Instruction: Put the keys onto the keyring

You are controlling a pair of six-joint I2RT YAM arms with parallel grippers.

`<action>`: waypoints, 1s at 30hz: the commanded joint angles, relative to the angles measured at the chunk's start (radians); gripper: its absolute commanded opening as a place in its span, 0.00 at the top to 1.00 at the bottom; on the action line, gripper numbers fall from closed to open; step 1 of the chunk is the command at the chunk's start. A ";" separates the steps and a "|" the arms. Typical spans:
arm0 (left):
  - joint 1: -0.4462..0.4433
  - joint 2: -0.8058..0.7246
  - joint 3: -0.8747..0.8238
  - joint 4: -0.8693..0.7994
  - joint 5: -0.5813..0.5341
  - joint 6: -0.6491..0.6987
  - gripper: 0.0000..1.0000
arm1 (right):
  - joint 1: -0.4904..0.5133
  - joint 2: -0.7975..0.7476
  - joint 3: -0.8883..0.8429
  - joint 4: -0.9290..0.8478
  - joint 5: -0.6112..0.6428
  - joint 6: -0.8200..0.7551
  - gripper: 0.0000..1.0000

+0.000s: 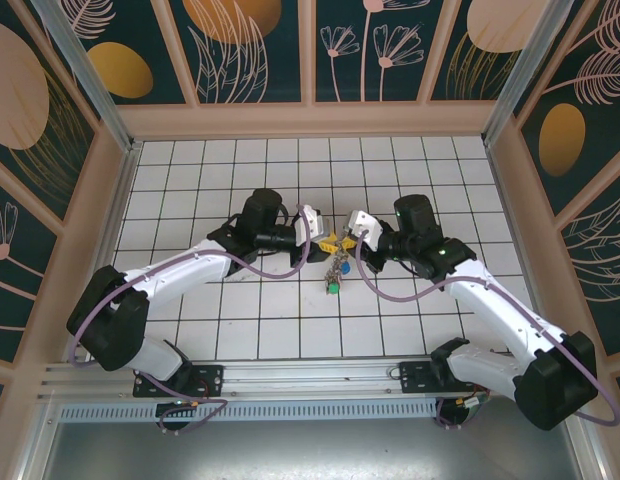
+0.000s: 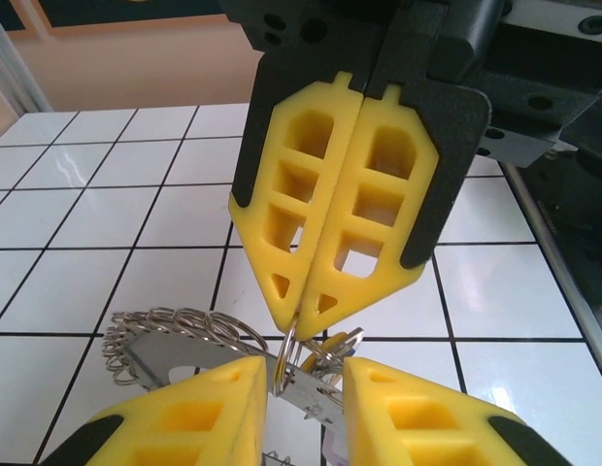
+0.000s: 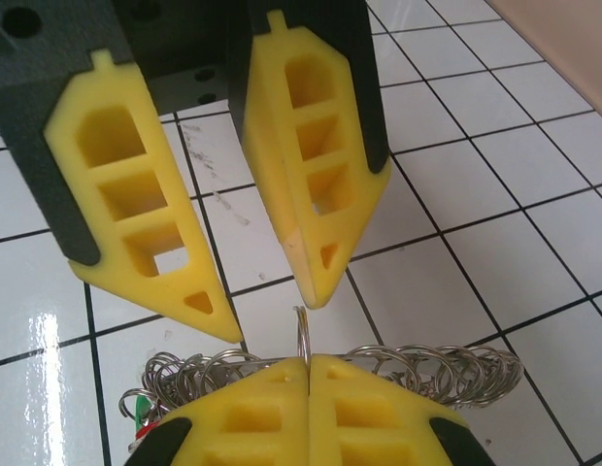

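Both grippers meet over the middle of the tiled table. My right gripper [image 3: 309, 361] [image 2: 303, 316] [image 1: 346, 238] is shut, pinching a small split ring [image 3: 303, 335] [image 2: 289, 351] that stands upright out of its pads. The keyring [image 3: 442, 374], strung with several small split rings [image 2: 175, 328], runs across just behind those pads. My left gripper [image 2: 305, 369] [image 3: 270, 316] [image 1: 325, 238] faces it with its jaws apart, one fingertip close above the pinched ring. The keyring's flat silvery plate [image 2: 180, 359] lies across just beyond its tips. Keys and a green tag [image 1: 333, 288] hang below the grippers.
White tiled floor [image 1: 240, 330] lies all round the grippers. Low beige walls [image 1: 310, 120] box it in at the back and both sides. A metal rail [image 1: 310, 375] with the arm bases runs along the near edge. Purple cables [image 1: 385, 290] loop off both wrists.
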 commanded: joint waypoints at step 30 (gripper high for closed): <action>-0.012 0.040 0.068 -0.100 -0.029 0.070 0.72 | 0.001 -0.043 -0.032 0.081 -0.075 -0.034 1.00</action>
